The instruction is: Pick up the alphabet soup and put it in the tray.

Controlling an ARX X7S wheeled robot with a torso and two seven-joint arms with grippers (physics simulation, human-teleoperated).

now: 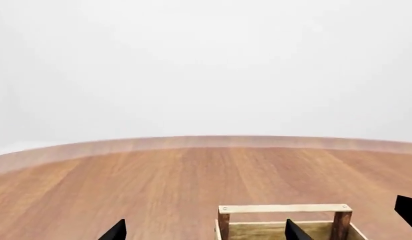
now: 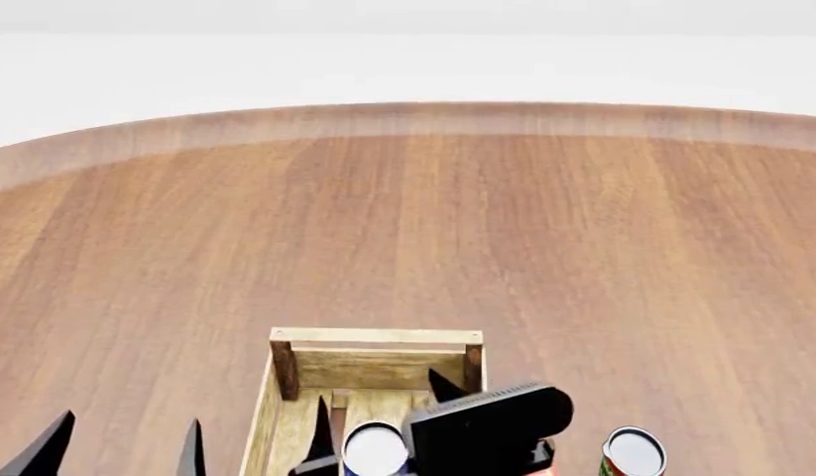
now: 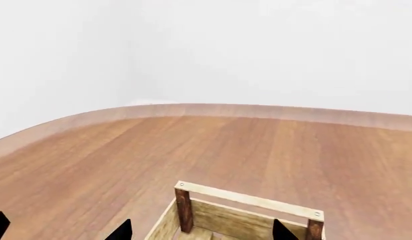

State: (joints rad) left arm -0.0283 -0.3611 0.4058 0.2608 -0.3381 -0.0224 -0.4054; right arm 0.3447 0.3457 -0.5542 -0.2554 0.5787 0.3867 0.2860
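Apparently late stage of transfer. Head view: the right gripper is over the near part of the tray, with the alphabet soup showing its pale round top between dark finger tips, inside the tray's outline. Whether the can rests on the slats or hangs above them cannot be told, nor whether the jaws are clenched on it or released; the frame edge cuts both off. A red and green can stands on the counter just outside the tray, to its right. The left gripper hovers beside the tray with jaws parted, carrying nothing. Remaining, by judgement: letting go and withdrawal. No label text or brand is legible in any view.
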